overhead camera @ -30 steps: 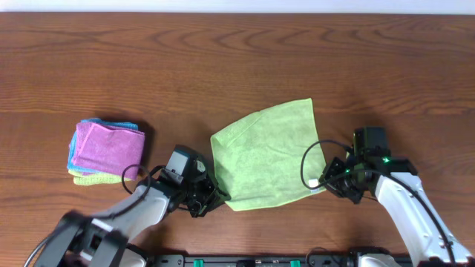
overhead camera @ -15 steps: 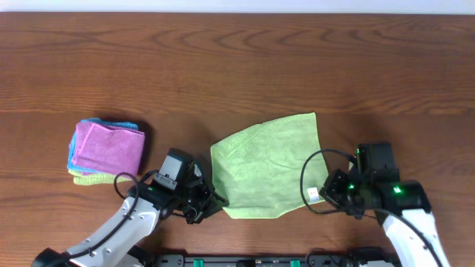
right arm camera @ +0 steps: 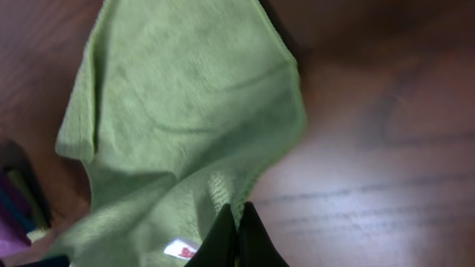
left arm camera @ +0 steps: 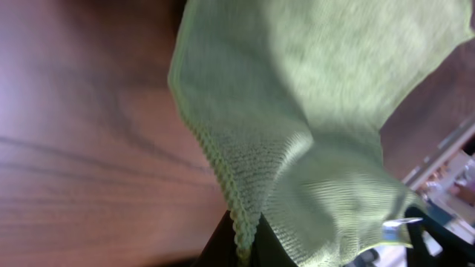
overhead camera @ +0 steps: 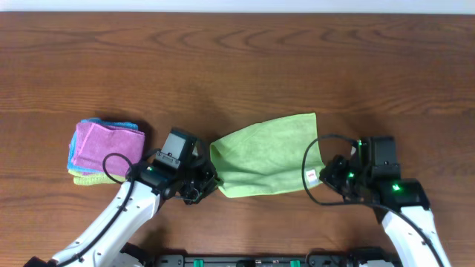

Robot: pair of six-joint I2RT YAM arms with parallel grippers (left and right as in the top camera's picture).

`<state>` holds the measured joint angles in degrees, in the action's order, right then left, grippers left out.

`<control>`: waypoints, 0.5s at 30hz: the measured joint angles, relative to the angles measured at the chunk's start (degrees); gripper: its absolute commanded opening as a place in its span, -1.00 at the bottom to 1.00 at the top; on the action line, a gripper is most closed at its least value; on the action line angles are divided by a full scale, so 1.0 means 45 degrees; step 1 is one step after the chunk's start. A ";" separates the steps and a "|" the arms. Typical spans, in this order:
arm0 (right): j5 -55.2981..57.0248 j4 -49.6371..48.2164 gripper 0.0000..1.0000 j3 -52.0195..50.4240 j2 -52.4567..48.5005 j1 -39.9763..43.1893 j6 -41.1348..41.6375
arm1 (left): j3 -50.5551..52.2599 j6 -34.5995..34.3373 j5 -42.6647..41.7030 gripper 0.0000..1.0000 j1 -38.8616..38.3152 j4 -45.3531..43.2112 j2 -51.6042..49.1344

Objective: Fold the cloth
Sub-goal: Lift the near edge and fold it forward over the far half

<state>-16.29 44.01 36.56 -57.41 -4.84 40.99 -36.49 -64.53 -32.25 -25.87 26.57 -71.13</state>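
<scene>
Overhead view: the lime-green cloth [overhead camera: 263,154] lies at lower centre of the frame on the wooden table [overhead camera: 237,67]. Its near edge is raised between the two arms and its far edge rests on the wood. The left gripper [overhead camera: 207,183] is at the cloth's lower left corner. The right gripper [overhead camera: 325,178] is at the lower right corner, just beside the small white tag [overhead camera: 312,176].

Left wrist view: the fingers [left arm camera: 220,248] are closed narrowly on the stitched hem of the cloth, which spreads away from them over the table.

Right wrist view: the right gripper is pinched tight on the cloth's edge at the bottom of the frame, with the tag just left of the fingers.

At the left of the overhead frame sits a folded stack, a pink cloth [overhead camera: 110,144] on top with a blue cloth [overhead camera: 72,152] and a yellow-green edge beneath. It lies well apart from the green cloth.
</scene>
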 measured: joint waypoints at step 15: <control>0.0204 -0.3740 -0.97 0.0000 -0.2147 0.0000 -0.0306 | -0.0495 0.0126 0.1603 -0.88 0.0121 -0.2356 -0.2161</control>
<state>-15.38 27.18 36.56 -67.07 -4.84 39.62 -38.72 -63.96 -25.04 -25.32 15.97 -80.86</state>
